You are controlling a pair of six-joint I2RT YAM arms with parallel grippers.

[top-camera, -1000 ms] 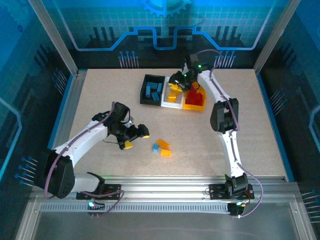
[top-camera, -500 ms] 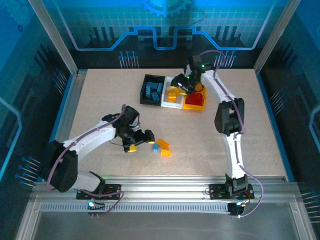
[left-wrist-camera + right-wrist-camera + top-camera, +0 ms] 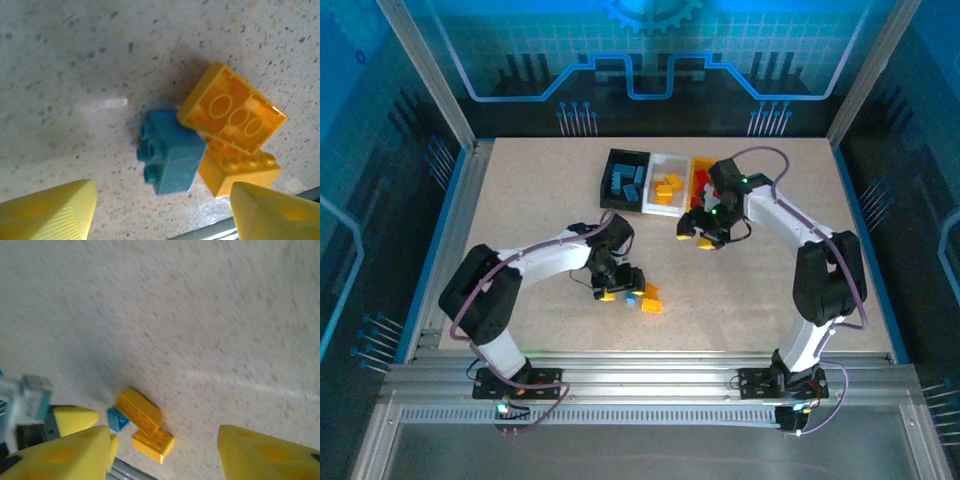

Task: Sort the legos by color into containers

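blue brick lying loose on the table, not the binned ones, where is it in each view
Top external: the blue brick sits just below the picture's centre.
Left wrist: mid-frame, slightly low, studs facing left.
Right wrist: lower left, small.
Shared landmark: the two orange bricks right against it, on its right in every view.

The left gripper (image 3: 620,285) has swung to its right. The blue brick (image 3: 172,160) now lies just ahead of it, between its spread fingers, with two orange bricks (image 3: 232,112) touching the blue one's far side. The right gripper (image 3: 698,238) has come off the bins (image 3: 647,178), now behind it, and hangs over table with its fingers apart.
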